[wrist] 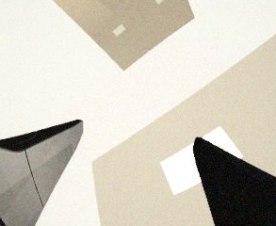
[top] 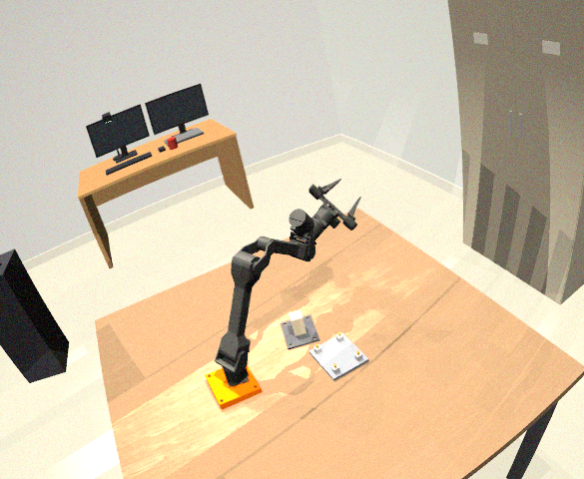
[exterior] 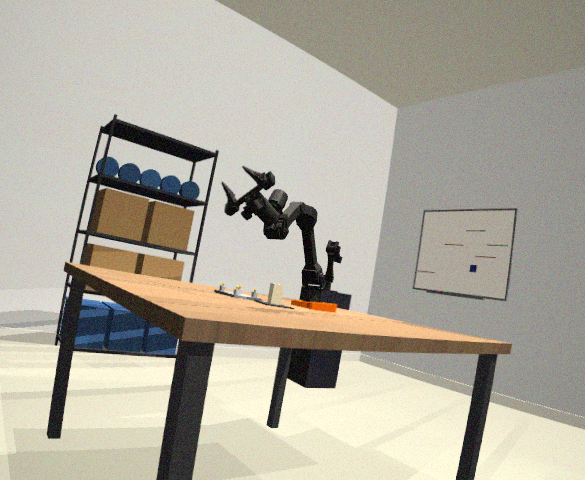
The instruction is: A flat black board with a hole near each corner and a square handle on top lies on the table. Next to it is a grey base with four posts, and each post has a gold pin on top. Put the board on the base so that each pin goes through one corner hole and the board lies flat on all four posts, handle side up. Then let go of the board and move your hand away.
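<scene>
One board on tbl, well below claw, which hangs wide open

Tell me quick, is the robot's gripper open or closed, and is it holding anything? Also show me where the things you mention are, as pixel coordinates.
Gripper (top: 349, 188) (exterior: 232, 174) (wrist: 139, 135): open wide, holding nothing.

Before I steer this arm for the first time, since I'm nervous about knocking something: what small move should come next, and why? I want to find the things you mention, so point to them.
I'd probably lower the open pincer (top: 349, 188) (exterior: 233, 174) (wrist: 139, 135) toward the board's upright handle (top: 297, 324) (exterior: 275, 293): it hangs high and away, while the board (top: 288, 340) lies beside the four-post base (top: 335, 358).
</scene>
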Tool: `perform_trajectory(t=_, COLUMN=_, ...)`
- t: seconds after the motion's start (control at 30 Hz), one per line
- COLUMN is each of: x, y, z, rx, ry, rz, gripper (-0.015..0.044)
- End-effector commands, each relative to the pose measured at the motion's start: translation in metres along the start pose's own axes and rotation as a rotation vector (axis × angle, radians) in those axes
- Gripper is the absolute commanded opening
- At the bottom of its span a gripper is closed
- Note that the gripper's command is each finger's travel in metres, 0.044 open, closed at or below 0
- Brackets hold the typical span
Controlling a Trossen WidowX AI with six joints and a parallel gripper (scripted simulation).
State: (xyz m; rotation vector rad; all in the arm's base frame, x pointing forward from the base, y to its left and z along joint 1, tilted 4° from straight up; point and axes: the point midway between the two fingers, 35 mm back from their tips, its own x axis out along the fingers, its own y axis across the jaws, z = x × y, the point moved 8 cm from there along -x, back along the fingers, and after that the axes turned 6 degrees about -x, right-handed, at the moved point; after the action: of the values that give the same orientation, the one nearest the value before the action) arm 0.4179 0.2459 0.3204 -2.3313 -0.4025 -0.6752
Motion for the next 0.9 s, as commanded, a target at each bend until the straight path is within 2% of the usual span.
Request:
perform_trajectory(t=0.0, x=0.000, y=0.000, z=0.001, rx=0.012, ry=-0.009, rz=0.003, gripper=0.0426)
perform_trajectory(t=0.2, x=-0.001, y=0.006, z=0.016, rx=0.395, ry=-0.279, rz=0.164, gripper=0.0440)
perform_trajectory(t=0.43, x=-0.025, y=0.020, z=0.026, rx=0.879, ry=-0.493, rz=0.586, gripper=0.0440)
perform_trajectory(t=0.57, x=-0.048, y=0.028, z=0.024, rx=1.111, ry=-0.504, rz=0.899, gripper=0.0440)
perform_trajectory(t=0.87, x=-0.071, y=0.034, z=0.018, rx=1.274, ry=-0.437, rz=1.189, gripper=0.0440)
